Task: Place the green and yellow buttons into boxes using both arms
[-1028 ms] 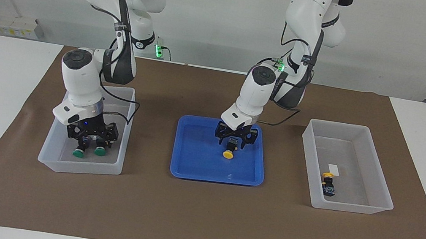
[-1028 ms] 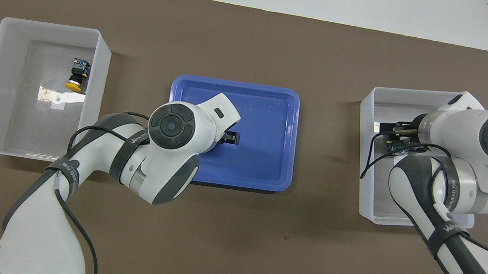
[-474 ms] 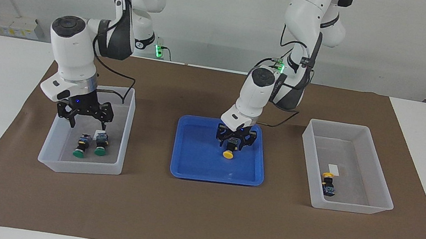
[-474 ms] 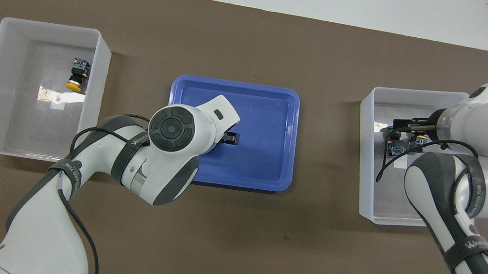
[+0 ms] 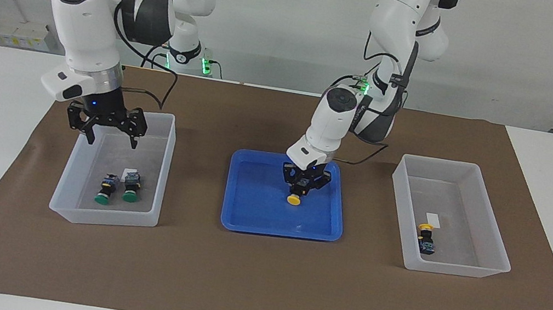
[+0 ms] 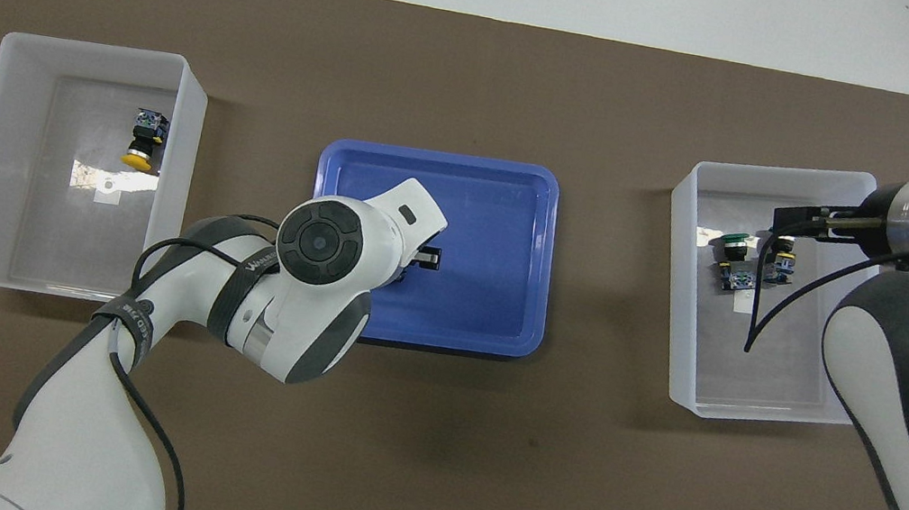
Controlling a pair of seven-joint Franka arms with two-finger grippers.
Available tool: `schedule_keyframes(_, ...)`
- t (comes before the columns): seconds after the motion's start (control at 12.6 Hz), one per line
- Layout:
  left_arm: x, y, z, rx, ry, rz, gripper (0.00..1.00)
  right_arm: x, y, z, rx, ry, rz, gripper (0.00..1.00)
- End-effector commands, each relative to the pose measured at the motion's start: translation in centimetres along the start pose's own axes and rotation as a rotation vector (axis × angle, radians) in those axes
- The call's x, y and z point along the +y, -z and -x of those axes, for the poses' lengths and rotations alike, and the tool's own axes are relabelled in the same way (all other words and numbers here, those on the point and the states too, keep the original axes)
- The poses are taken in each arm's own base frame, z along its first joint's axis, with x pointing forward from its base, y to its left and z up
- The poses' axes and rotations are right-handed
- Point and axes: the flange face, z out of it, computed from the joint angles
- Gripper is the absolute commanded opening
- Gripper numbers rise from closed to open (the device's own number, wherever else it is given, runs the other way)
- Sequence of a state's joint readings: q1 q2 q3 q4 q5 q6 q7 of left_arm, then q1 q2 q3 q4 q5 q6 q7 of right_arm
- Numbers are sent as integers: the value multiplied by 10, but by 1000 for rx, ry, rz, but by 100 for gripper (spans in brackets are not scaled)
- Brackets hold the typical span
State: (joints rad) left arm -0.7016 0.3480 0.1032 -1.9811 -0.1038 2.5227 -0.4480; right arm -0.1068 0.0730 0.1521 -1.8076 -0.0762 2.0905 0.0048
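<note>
**Left gripper pinches the last yellow button in the blue tray**

The left gripper (image 5: 301, 189) is down in the blue tray (image 5: 251, 212) at the middle of the brown mat (image 5: 257, 279), its fingers pressed in on the dark body of a yellow button (image 5: 294, 199), whose cap points away from the robots. From overhead the wrist of the left arm hides this button.

The right gripper (image 5: 105, 134) hangs in the air over the box (image 5: 78, 212) at the right arm's end of the table, above the part of it farther from the robots, with its fingers spread wide and nothing between them. Below it, two green buttons (image 5: 116, 193) lie side by side on the floor of that box, just beside each other, caps pointing away from the robots, next to a small white label.

The other box (image 5: 486, 268), at the left arm's end of the table, holds one yellow-capped button (image 5: 426, 238) lying on its side near a white label (image 5: 433, 220). Both boxes and the tray stand in a row on the mat, well apart from one another.
</note>
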Motion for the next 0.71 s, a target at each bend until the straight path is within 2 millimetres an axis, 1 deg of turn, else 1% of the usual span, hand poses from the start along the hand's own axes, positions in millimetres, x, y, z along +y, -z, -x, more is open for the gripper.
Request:
schedule_keyframes(0.0, -6, 0, -1, 9, -8, -5, 0, -7, 10, -1, 7, -6, -22, 100)
schedule_keyframes(0.16, -7, 7, -10, 22, 2, 1, 0, -9, 15, -3, 23, -9, -22, 100)
schedule_keyframes(0.32, -15, 18, -23, 18, 21, -2, 0, -9, 17, -2, 27, -15, -23, 100)
schedule_keyframes(0.47, -24, 42, -46, 5, 48, -8, 0, -10, 20, -4, 33, -24, -24, 100)
schedule_keyframes(0.55, -32, 53, -57, 3, 66, -11, 0, -12, 26, -8, 34, -29, -26, 100)
schedule_keyframes(0.63, -42, 64, -67, 6, 85, -11, 0, -12, 27, -10, 39, -34, -26, 100)
